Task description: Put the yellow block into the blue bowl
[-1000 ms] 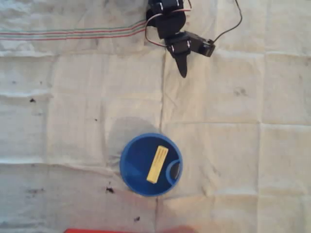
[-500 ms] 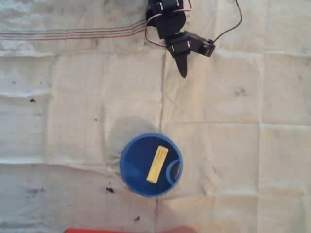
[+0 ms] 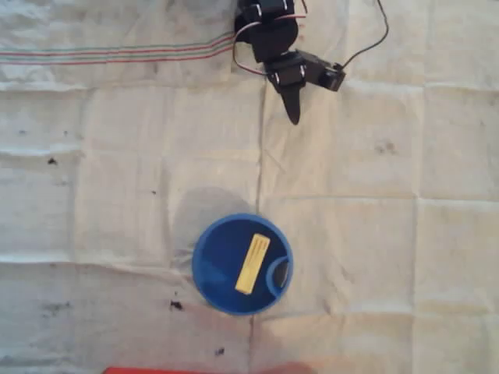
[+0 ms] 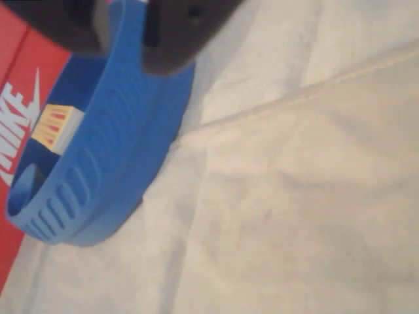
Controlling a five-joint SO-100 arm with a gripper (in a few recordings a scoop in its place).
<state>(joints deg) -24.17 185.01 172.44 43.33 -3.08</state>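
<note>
Cloth-covered tabletop [image 3: 405, 257] seen from overhead. Blue bowl [image 3: 214, 265] placed near front edge, centre. Gripper [image 3: 291, 109] parked at rear edge, jaws appear clenched, nothing held. Yellow block [image 3: 253, 264] lodged inside bowl; task judged complete.

A round, deep, bright blue bowl [image 3: 242, 263] stood upright on a creased white cloth [image 3: 374, 234], near the cloth's bottom edge in the overhead view. A slim pale yellow block [image 3: 253, 264] lay inside it, slanted, beside a small curved loop on the bowl's right inner wall.
</note>
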